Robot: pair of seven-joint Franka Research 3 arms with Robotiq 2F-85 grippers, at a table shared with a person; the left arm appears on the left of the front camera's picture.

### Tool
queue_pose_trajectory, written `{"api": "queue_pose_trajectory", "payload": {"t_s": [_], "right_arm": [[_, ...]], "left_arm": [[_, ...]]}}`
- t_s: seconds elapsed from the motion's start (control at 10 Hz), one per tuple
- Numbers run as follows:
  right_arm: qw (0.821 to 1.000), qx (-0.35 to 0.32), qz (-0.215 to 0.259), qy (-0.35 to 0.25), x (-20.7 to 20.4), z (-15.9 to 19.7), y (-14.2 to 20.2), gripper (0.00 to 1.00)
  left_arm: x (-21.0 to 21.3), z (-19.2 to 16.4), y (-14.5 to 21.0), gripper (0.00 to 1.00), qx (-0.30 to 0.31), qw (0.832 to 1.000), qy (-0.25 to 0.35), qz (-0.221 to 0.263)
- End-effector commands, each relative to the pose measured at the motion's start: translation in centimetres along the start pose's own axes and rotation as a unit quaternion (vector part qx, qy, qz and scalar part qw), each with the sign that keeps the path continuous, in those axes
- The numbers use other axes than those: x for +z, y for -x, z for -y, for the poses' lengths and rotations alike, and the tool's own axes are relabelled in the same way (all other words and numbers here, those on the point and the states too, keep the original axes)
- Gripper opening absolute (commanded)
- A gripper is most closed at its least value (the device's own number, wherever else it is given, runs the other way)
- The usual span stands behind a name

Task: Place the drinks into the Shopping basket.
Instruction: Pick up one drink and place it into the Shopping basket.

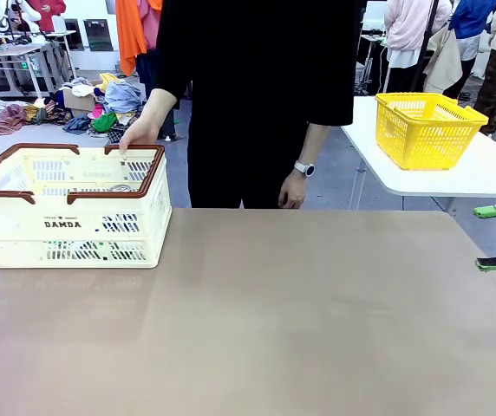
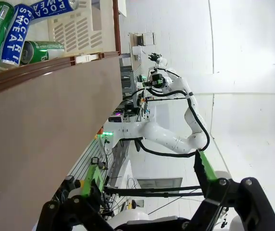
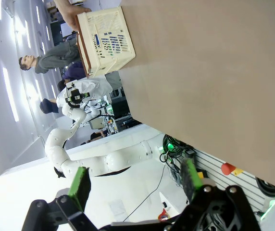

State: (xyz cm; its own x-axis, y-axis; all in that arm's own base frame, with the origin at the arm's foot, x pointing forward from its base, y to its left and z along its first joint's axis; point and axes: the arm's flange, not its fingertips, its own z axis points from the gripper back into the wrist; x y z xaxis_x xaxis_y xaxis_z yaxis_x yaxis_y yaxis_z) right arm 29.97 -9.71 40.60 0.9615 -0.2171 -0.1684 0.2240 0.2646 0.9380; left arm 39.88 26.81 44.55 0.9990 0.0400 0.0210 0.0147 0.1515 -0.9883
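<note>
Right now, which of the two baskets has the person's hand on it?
The cream-white Shopping basket with the brown rim: the person's hand rests on its far edge. The yellow mesh basket sits untouched on the white side table.

Blue, green cans (image 2: 16, 33) lying inside cream Shopping basket (image 1: 75, 227) (brown-rimmed), table's far-left.

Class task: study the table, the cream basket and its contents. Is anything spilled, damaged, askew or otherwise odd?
Nothing stands out. The Shopping basket sits upright on the table, a person's hand resting on its rim. Inside, the drinks lie on their sides: blue cans and green cans, with no spill or dent visible.
</note>
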Motion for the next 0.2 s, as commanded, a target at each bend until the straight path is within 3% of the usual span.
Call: {"api": "queue_pose_trajectory", "payload": {"t_s": [0.0, 0.1], "right_arm": [[1.0, -0.007, 0.005, -0.011, 0.03, -0.64, -0.12, 1.0], [1.0, -0.007, 0.005, -0.011, 0.03, -0.64, -0.12, 1.0]], "left_arm": [[0.35, 0.25, -0.05, 1.0, 0.0, 1.0, 0.01, 0.001], [0.35, 0.25, -0.05, 1.0, 0.0, 1.0, 0.01, 0.001]]}}
